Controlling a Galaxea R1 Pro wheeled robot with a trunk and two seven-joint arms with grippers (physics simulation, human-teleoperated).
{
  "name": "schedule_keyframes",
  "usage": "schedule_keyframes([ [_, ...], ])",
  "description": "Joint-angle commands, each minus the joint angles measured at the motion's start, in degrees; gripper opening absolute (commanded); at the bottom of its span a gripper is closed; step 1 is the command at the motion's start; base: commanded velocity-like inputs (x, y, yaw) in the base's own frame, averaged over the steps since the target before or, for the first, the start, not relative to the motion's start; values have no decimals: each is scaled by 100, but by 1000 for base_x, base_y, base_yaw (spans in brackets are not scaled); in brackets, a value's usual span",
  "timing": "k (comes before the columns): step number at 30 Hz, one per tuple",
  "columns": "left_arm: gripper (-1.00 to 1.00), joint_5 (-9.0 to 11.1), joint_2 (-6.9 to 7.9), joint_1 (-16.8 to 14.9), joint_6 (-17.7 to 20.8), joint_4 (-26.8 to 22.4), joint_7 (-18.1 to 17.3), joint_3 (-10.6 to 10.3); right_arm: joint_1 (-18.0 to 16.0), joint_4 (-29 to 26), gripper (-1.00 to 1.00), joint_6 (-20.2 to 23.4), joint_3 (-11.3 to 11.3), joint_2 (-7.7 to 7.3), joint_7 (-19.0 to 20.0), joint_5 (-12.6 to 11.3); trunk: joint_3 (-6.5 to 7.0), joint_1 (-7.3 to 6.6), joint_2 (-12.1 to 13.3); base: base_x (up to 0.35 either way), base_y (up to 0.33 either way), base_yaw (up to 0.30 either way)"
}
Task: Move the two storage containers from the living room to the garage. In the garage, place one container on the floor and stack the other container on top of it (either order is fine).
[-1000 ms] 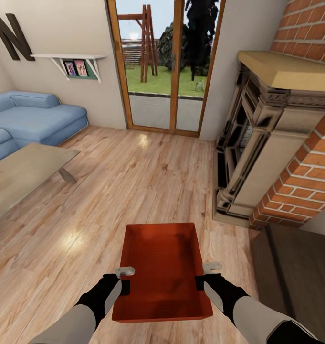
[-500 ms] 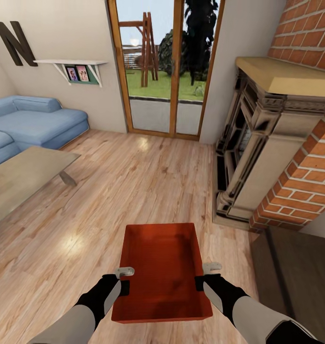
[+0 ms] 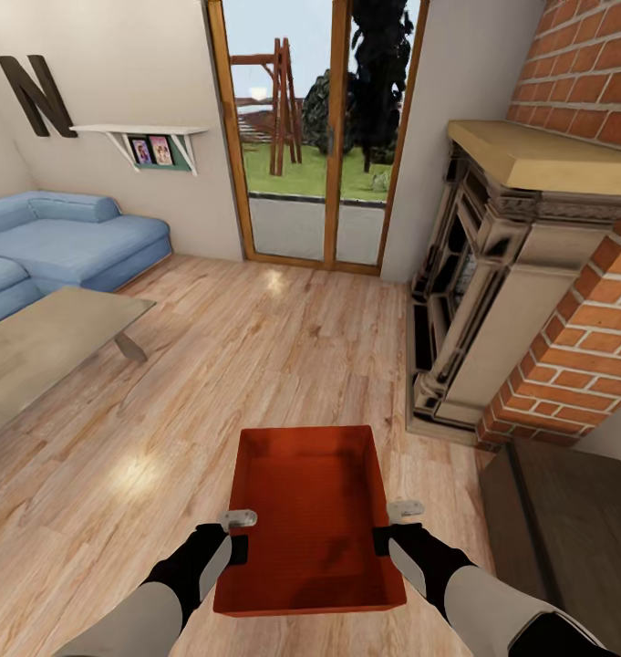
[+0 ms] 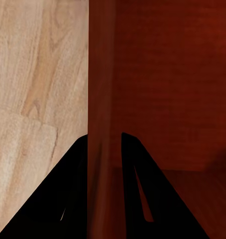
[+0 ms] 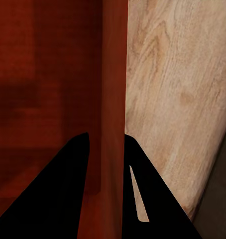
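- One storage container, orange-red and open-topped, is carried at waist height in front of the robot, above the wood plank floor of the living room; it looks empty.
- The left gripper is clamped on the container's left wall; in the left wrist view its dark fingers sit one on each side of that wall.
- The right gripper is likewise pinched on the right wall, with its fingers straddling the wall in the right wrist view.
- Container sits level between the two grips, long axis pointing away from the robot.
- Surroundings: brick-and-stone fireplace to the right, dark low cabinet at lower right, glass patio doors straight ahead, blue sofa and low table to the left.
- Change over the last second: the whole head view has slid, with the wall shelf and letter N shifted right and down. That is camera motion, so the torso is tilting up; the container and grippers hold the same place in the view.
- Judgement: transport phase, grasp stable, garage not reached; stacking not begun.
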Motion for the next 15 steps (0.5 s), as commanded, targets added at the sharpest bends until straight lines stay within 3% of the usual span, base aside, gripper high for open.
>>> schedule_keyframes([
  [1,-100,-83,4,1,52,89,196,-29,-7,-64,-100,-139,112,-2,-35,-39,1,3,-8,0,0,0],
  [15,-100,-83,10,1,49,89,196,-31,-7,-64,-100,-139,112,0,-34,-39,129,3,-8,0,0,0],
])
